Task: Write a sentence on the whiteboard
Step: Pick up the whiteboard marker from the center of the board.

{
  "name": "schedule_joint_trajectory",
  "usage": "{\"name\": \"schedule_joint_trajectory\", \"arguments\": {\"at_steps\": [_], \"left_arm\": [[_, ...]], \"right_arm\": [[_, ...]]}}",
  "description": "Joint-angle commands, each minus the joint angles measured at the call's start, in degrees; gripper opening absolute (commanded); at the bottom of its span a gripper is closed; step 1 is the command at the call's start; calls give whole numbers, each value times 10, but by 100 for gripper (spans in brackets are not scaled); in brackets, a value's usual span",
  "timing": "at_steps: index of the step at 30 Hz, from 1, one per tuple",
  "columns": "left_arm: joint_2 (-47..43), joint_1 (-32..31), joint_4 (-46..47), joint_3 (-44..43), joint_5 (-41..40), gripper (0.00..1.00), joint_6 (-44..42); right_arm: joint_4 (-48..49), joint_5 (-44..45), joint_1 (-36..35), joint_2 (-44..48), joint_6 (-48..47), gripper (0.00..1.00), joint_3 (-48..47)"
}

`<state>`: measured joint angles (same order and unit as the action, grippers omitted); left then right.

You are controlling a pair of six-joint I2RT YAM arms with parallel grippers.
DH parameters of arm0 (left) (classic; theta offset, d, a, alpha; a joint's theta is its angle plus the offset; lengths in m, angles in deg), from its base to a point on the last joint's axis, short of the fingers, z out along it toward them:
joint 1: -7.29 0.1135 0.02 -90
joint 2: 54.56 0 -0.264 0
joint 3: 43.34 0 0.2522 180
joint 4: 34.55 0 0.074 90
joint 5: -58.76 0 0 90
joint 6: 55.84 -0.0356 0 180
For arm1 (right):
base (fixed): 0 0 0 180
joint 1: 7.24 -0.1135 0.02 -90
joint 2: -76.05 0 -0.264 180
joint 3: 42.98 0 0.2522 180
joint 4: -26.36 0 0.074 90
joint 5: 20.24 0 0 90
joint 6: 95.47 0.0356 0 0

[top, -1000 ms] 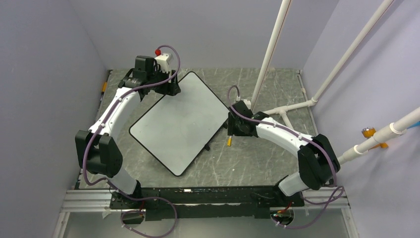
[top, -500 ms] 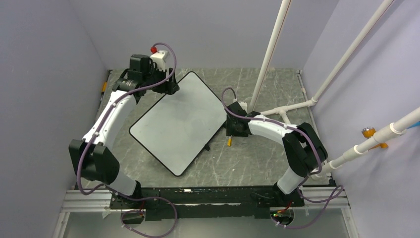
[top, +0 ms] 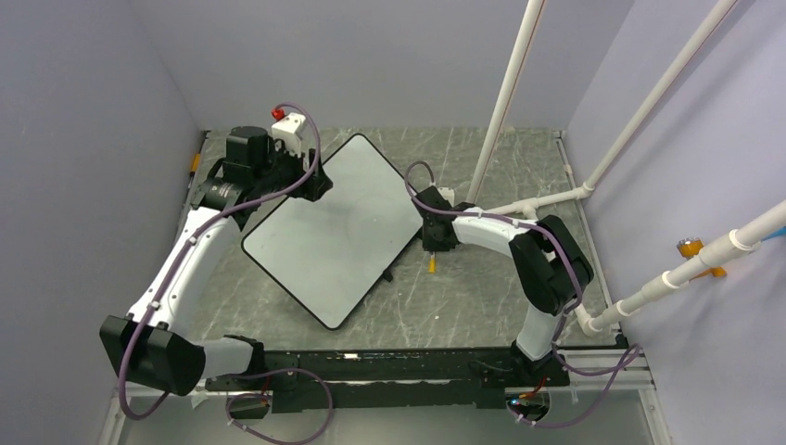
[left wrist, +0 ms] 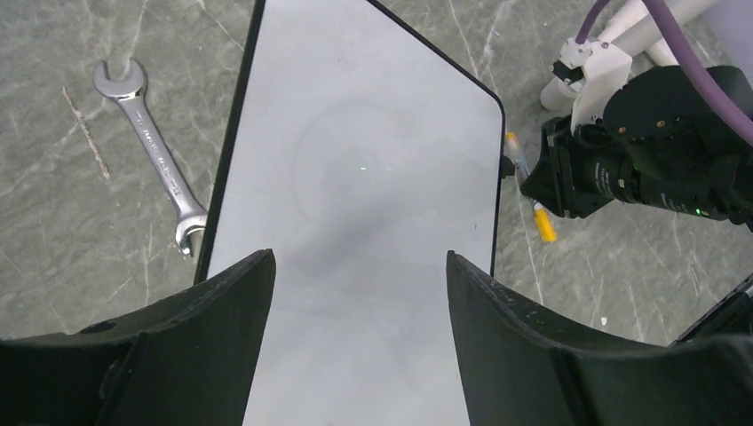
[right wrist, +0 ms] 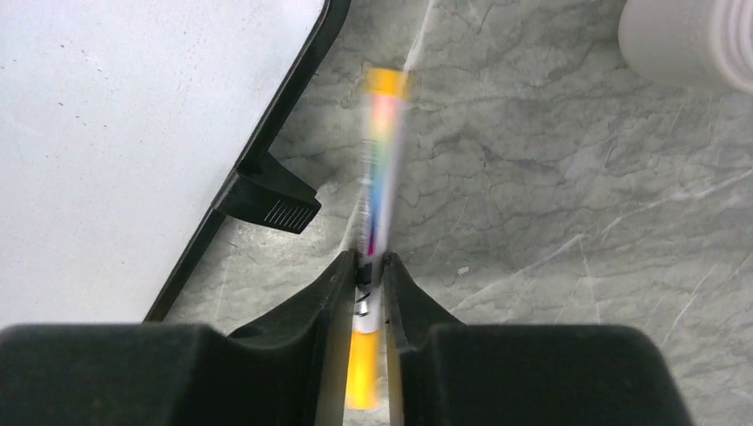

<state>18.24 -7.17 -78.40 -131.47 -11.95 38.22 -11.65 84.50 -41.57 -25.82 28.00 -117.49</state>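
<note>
Over the last second your left arm's elbow has swung out toward the near-left corner, and the right arm has folded in, its elbow drawn closer to its wrist. Both tools have barely shifted. The whiteboard (top: 334, 232) lies where it lay, flat on the grey marbled table (top: 463, 297) and turned diagonally between the arms.

No lettering can be read. The board's surface shows only a faint round smear, and the marker (right wrist: 384, 133) has coloured print on its barrel that is too blurred to make out.

Your left gripper (left wrist: 358, 257) hangs over the board's far-left corner with its fingers spread wide, grasping nothing. Your right gripper (right wrist: 368, 266) is clamped on the marker, whose orange-yellow ends stick out on either side of the fingers, just beside the board's right edge and a black tab (right wrist: 271, 202) on its frame. A wrench (left wrist: 151, 142) lies on the table along the board's other side.
</note>
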Motion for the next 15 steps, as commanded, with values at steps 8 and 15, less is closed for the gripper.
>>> {"name": "schedule_joint_trajectory", "arguments": {"at_steps": [8,15], "left_arm": [[-56,-20,7,40,24,74,9],[-84,-50,35,72,40,73,46]], "right_arm": [[-42,12,2,49,36,0,15],[-64,1,3,154,87,0,40]]}}
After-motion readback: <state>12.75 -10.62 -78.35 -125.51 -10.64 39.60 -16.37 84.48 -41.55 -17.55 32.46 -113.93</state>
